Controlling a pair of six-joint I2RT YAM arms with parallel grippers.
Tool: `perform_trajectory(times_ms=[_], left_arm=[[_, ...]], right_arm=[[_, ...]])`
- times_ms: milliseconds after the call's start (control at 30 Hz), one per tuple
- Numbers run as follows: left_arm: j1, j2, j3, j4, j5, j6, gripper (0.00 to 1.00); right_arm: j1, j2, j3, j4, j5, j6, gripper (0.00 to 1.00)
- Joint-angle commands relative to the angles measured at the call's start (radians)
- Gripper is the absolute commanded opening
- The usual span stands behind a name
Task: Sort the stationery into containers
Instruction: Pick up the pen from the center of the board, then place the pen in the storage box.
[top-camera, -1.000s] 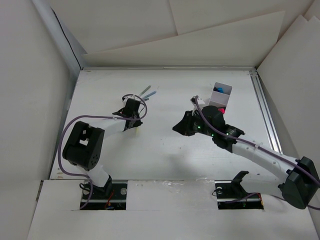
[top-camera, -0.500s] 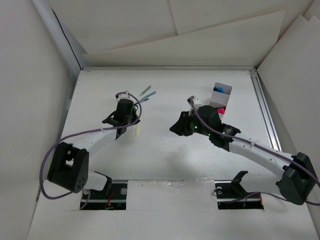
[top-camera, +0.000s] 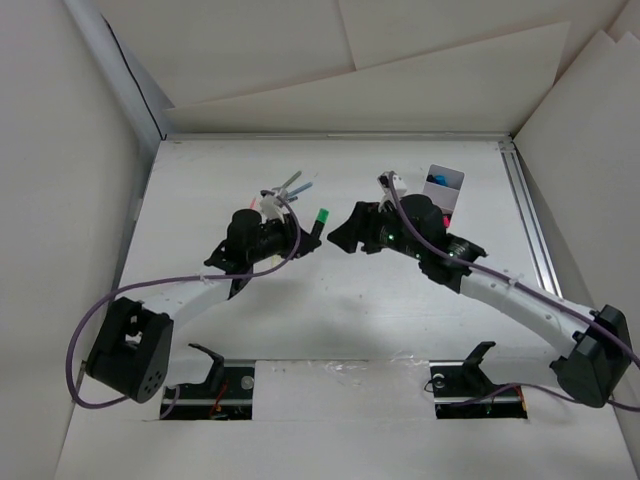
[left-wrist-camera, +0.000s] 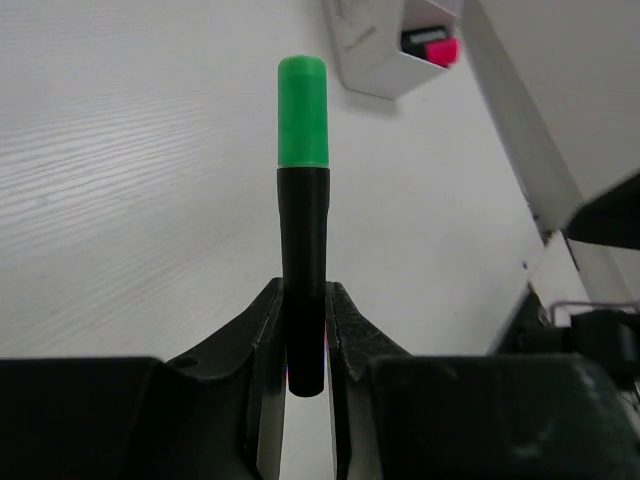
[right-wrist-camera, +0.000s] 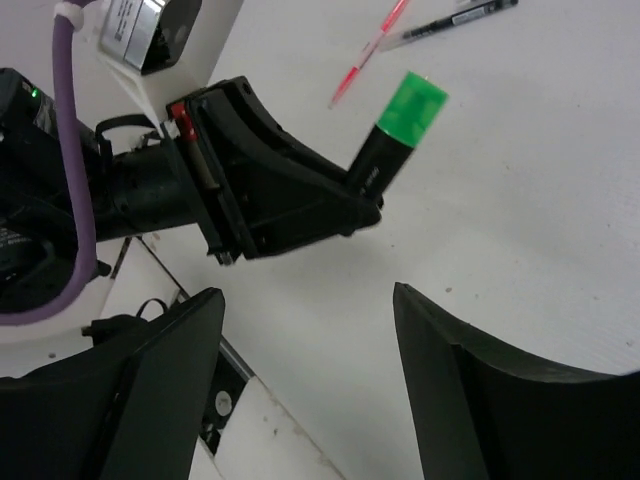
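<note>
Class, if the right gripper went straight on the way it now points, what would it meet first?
Probably the green-capped highlighter held out by the left gripper, though depth is unclear.

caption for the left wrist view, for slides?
Left tool clamps a green-capped highlighter by its black body above the table, white box beyond.

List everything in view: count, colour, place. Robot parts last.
green-capped highlighter: one, black body with green cap, held above the table in the left gripper
box: one, pale white, far right of the table
pink-ended highlighter: one, inside the box
blue-ended highlighter: one, inside the box
pens: at least three, two blue-grey and one pink-red, lying at the far middle
table: one, white
left gripper: shut on the green-capped highlighter
right gripper: open, empty, facing the green-capped highlighter
</note>
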Motion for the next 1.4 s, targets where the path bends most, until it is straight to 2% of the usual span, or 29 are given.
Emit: perform_trajectory(times_ms=[0, 67, 200, 233, 267, 333, 600, 700, 833, 867, 900, 967, 1067, 1100, 1233, 1333, 1367], left_arm=[[-0.046, 0.02, -0.019, 0.241, 0.229, 0.004, 0.0], [-0.068, 0.046, -0.03, 0.31, 0.28, -0.028, 0.0], [-0.077, 0.091, -0.094, 0.638, 0.447, -0.168, 0.02], [-0.077, 0.109, -0.094, 0.678, 0.467, -0.195, 0.02], [-0.077, 0.109, -0.106, 0.717, 0.481, -0.218, 0.02], [-0.077, 0.132, -0.106, 0.79, 0.511, -0.27, 0.02], [-0.077, 0.193, -0.135, 1.066, 0.561, -0.434, 0.03], [-0.077, 0.242, -0.148, 1.237, 0.582, -0.543, 0.04], [-0.077, 0.325, -0.148, 1.431, 0.604, -0.683, 0.04], [-0.077, 0.344, -0.148, 1.471, 0.604, -0.712, 0.04], [-0.077, 0.361, -0.148, 1.557, 0.613, -0.77, 0.05], [-0.077, 0.405, -0.148, 1.623, 0.613, -0.809, 0.07], [-0.077, 0.415, -0.139, 1.624, 0.613, -0.809, 0.08], [-0.077, 0.415, -0.139, 1.624, 0.613, -0.809, 0.09], [-0.067, 0.375, -0.139, 1.57, 0.613, -0.764, 0.09], [-0.057, 0.291, -0.148, 1.373, 0.591, -0.633, 0.09], [-0.057, 0.266, -0.148, 1.261, 0.578, -0.596, 0.11]], right_arm=[[-0.021, 0.043, 0.05, 0.042, -0.025, 0.015, 0.75], [-0.034, 0.069, 0.073, 0.052, -0.034, 0.015, 0.75], [-0.08, 0.043, 0.064, 0.052, -0.034, 0.005, 0.77], [-0.09, 0.029, 0.064, 0.052, -0.043, 0.005, 0.78], [-0.102, -0.001, 0.055, 0.052, -0.054, 0.005, 0.84], [-0.102, -0.027, 0.042, 0.052, -0.074, -0.006, 0.88], [-0.111, -0.06, -0.024, 0.039, -0.114, -0.006, 0.9], [-0.111, -0.035, -0.024, 0.053, -0.192, -0.006, 0.83], [-0.111, -0.044, -0.033, 0.108, -0.224, -0.006, 0.68], [-0.111, -0.044, -0.033, 0.108, -0.224, -0.006, 0.58], [-0.111, -0.044, -0.033, 0.108, -0.235, -0.006, 0.54], [-0.111, -0.044, -0.043, 0.118, -0.235, -0.006, 0.53], [-0.111, -0.044, -0.08, 0.118, -0.186, 0.005, 0.59], [-0.111, -0.044, -0.08, 0.118, -0.171, 0.005, 0.66], [-0.111, -0.054, -0.119, 0.118, -0.108, 0.005, 0.76], [-0.125, -0.045, -0.128, 0.108, -0.054, 0.015, 0.81], [-0.134, -0.035, -0.128, 0.108, -0.054, 0.025, 0.81]])
